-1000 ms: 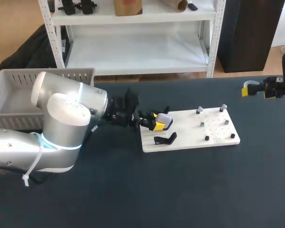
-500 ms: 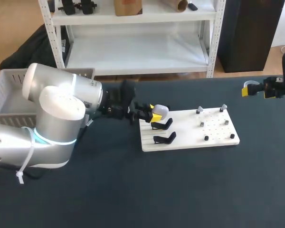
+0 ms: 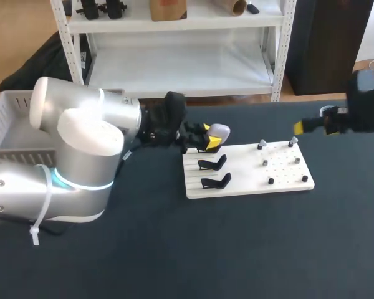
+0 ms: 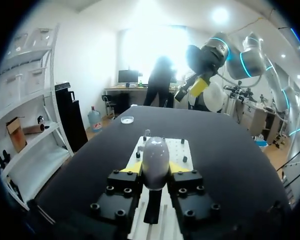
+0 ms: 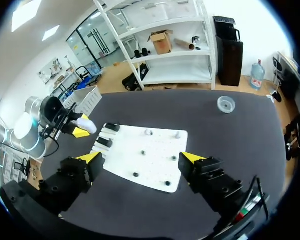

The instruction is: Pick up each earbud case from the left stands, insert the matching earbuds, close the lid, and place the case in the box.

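Note:
My left gripper is shut on a pale grey earbud case, held above the far left end of the white board. In the left wrist view the case stands upright between the yellow fingertips. Two black stands sit bare on the board's left part. Small earbuds stand on pegs on its right part. My right gripper hangs open past the board's far right corner; in its own view the right gripper frames the board.
A grey slatted box stands at the table's far left, behind my left arm. A small clear dish lies on the dark table beyond the board, also seen in the left wrist view as a dish.
My left gripper has lifted the case off its stand and drawn it straight up. My right arm has swung left toward the board.

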{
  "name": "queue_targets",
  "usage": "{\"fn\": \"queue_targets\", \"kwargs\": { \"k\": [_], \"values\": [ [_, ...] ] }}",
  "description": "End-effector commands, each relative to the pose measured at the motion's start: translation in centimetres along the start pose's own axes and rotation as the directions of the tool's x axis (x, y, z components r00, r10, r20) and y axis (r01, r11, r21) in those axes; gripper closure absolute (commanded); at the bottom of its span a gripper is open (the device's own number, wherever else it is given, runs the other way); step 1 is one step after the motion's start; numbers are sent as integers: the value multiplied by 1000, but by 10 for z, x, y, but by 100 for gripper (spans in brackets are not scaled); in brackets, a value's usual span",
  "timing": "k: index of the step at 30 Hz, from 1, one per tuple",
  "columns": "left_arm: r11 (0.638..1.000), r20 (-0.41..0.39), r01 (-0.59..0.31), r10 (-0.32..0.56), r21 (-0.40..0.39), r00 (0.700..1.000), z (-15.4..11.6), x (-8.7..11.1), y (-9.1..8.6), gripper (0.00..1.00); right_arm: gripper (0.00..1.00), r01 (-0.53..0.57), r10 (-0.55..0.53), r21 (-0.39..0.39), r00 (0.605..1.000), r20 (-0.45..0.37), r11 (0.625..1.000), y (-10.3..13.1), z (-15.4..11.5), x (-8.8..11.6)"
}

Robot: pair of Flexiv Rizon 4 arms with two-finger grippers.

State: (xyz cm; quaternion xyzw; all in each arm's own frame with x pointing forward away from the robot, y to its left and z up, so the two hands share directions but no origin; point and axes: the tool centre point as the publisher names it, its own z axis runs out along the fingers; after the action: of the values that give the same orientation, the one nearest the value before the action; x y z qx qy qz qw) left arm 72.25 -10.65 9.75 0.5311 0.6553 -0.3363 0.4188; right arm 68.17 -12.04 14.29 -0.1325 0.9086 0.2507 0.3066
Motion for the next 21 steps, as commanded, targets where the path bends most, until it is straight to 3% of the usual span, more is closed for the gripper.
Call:
{"fn": "queue_targets", "kwargs": {
  "k": [1,8,13,21],
  "values": [
    [1000,-19,-9,9,-25,1000,11,-13,1,100,0,3,-3,23,1000,12,1000,26,21,7],
    [999,-36,-41,40,-24,999,20,-23,1,100,0,24,-25,-50,999,-31,998,59,42,20],
    [999,-41,-47,47,-16,998,22,-25,2,100,0,36,-40,-71,998,-46,997,66,53,20],
    [998,-37,-64,64,-2,997,14,-28,-10,100,0,38,-42,-84,998,-44,996,68,64,8]
  ]
}}
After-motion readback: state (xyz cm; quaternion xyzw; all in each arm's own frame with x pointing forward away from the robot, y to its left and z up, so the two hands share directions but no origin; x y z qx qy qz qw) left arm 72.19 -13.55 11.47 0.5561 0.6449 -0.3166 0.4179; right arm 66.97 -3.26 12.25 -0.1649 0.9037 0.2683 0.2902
